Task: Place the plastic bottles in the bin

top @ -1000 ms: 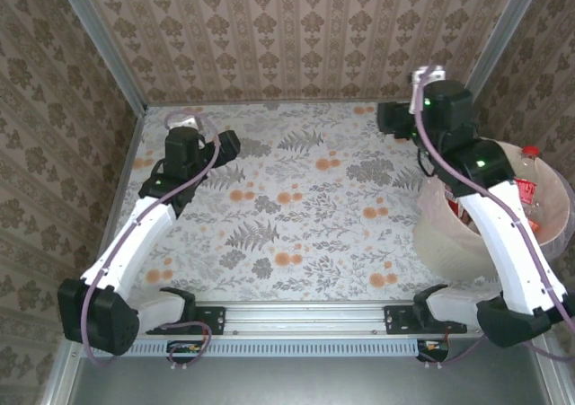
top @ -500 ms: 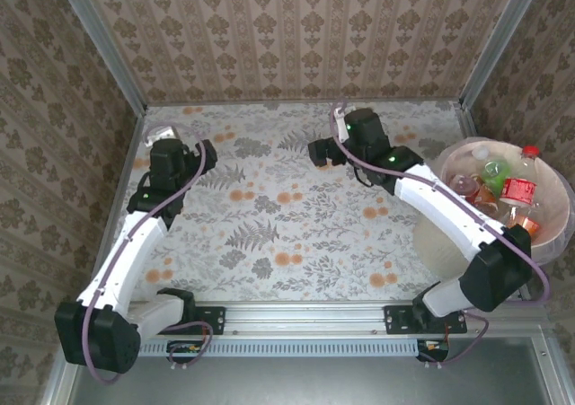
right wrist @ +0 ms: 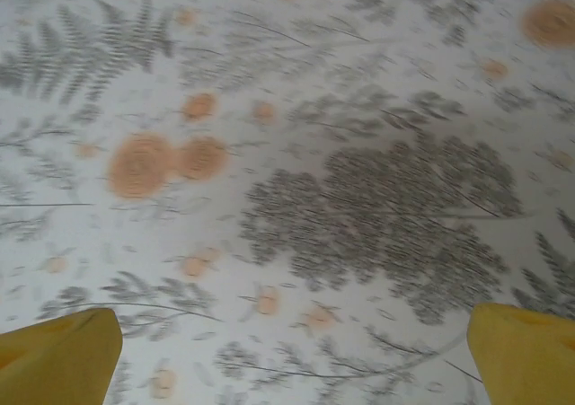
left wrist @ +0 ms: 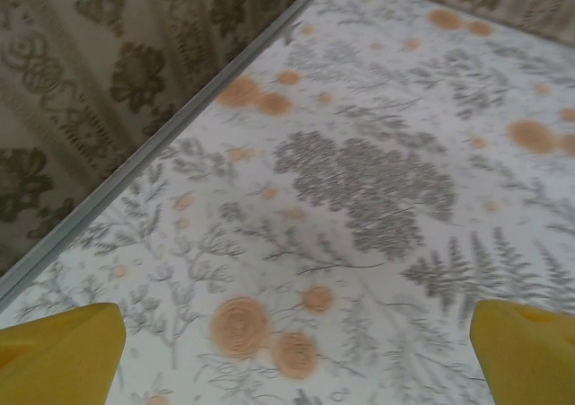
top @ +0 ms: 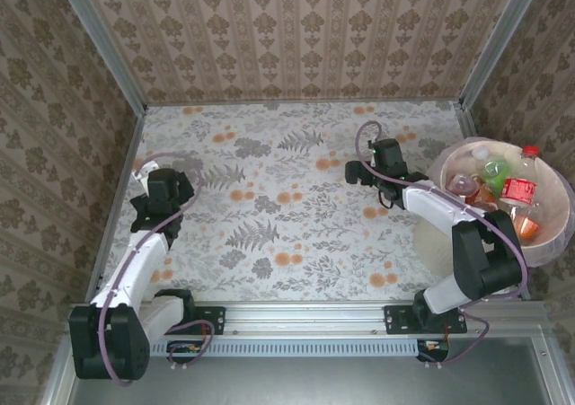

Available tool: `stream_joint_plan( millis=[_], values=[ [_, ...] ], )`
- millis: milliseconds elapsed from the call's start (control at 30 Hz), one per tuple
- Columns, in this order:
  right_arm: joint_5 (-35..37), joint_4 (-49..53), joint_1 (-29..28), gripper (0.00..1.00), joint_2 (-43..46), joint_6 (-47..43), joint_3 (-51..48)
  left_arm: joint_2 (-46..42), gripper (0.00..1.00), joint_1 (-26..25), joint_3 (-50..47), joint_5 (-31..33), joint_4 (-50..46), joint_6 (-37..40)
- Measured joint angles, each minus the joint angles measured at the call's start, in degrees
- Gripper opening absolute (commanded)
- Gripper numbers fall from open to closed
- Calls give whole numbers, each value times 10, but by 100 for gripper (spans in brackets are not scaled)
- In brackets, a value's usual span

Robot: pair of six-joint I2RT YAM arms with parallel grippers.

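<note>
"Where is the bin?"

"The bin (top: 438,242) is big, round and pale. It sits at the right edge of the counter (top: 287,207), with a thin clear bag inside."

"And the plastic bottles?"

"The plastic bottles (top: 485,188) are piled inside it. The red bottle (top: 519,188) stands up tall. The green bottle (top: 495,169) is just beside it."

Bright, even, soft light with faint shadows; both wrist views slightly blurred, overhead view sharp
</note>
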State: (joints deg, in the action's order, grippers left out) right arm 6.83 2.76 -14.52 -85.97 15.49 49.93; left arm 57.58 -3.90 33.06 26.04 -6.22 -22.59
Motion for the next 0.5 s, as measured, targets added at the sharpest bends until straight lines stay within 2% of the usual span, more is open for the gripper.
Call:
stream_joint_plan(
  millis=[267, 500],
  values=[
    [-4, -27, 77, 100, 45, 5, -62, 71, 100, 37, -9, -7, 84, 46],
    [1, -38, 132, 100, 83, -6, -82, 150, 100, 40, -35, -30, 199, 110]
  ],
)
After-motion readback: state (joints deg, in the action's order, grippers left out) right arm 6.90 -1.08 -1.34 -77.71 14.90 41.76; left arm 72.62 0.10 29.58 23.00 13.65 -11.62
